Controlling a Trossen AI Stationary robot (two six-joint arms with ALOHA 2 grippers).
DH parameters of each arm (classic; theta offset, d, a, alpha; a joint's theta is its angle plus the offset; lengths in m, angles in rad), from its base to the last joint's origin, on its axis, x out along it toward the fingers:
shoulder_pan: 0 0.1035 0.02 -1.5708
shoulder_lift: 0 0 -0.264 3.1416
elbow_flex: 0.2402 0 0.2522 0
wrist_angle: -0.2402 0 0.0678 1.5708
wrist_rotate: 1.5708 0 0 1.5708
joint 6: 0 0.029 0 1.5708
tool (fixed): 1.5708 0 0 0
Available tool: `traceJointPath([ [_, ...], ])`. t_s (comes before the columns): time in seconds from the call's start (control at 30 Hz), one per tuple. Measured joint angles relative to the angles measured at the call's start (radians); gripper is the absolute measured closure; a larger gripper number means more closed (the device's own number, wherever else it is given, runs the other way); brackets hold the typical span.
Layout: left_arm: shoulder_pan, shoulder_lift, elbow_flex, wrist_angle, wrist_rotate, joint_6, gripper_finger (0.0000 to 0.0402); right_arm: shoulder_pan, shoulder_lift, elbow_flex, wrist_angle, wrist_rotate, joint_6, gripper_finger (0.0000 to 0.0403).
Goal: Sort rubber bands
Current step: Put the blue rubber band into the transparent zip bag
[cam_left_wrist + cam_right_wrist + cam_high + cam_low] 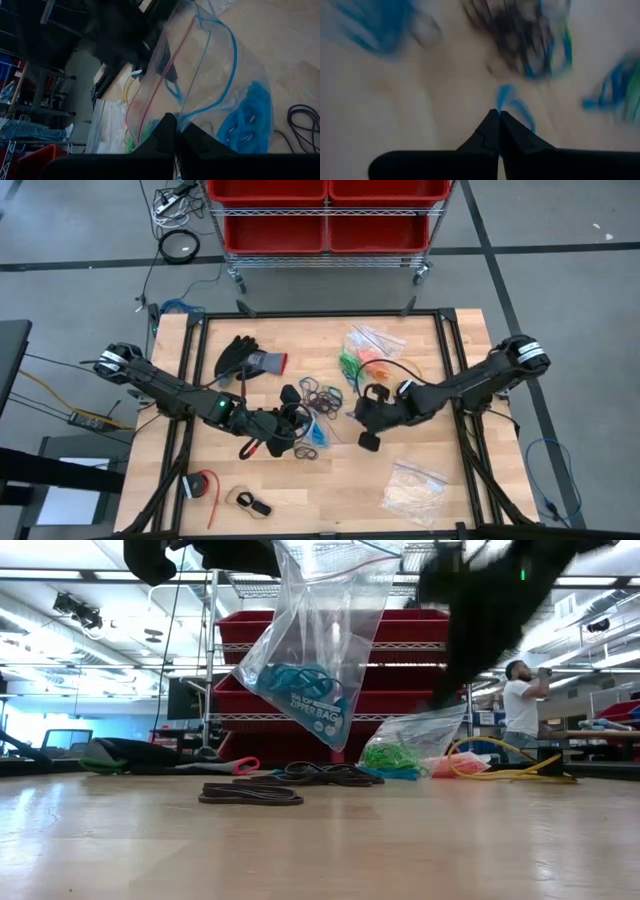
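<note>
A clear zipper bag (320, 630) with blue rubber bands (300, 680) in its bottom hangs from my left gripper (175, 120), which is shut on it left of the table's middle (287, 430). A loose heap of dark, blue and green rubber bands (320, 395) lies at the table's middle. My right gripper (499, 114) is just right of that heap (360, 425), above the wood, shut on a blue rubber band (512, 102). Its wrist view is blurred. My left gripper pinches the bag's zipper rim (162, 107) between its two fingers, on one side of the open mouth. The bag hangs below the fingers with its mouth gaping, its bottom clear of the table in the low view. My right gripper has a blue rubber band (506, 95) pinched at its fingertips, coming slanting down from the table's right. The loop sticks out past the tips, above the wood; blur hides more.
Two bags with green bands (352, 365) and orange bands (378, 352) lie at the far middle. A black glove (240, 360) lies far left, a bag of whitish pieces (415, 490) near right, and a red-and-black item (203, 485) near left. A cart with red bins (325, 215) stands beyond the table.
</note>
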Motion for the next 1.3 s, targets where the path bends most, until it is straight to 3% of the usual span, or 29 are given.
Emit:
traceJointPath([
  [0.27,0.0,0.0,0.0,0.0,0.0,0.0,0.0389,0.141,-0.024,0.225,0.083,0.195,-0.111,0.0403],
  [0.5,0.0,0.0,0.0,0.0,0.0,0.0,0.0389,0.149,0.072,0.385,0.146,0.191,-0.25,0.0403],
  [0.6,0.0,0.0,0.0,0.0,0.0,0.0,0.0389,0.127,0.125,0.419,0.132,0.132,-0.252,0.0403],
  [0.83,0.0,0.0,0.0,0.0,0.0,0.0,0.0389,0.089,0.22,0.46,0.01,0.1,-0.2,0.0403],
  [1.3,0.0,0.0,0.0,0.0,0.0,0.0,0.0389,0.063,0.219,0.463,-0.119,0.036,-0.102,0.0403],
])
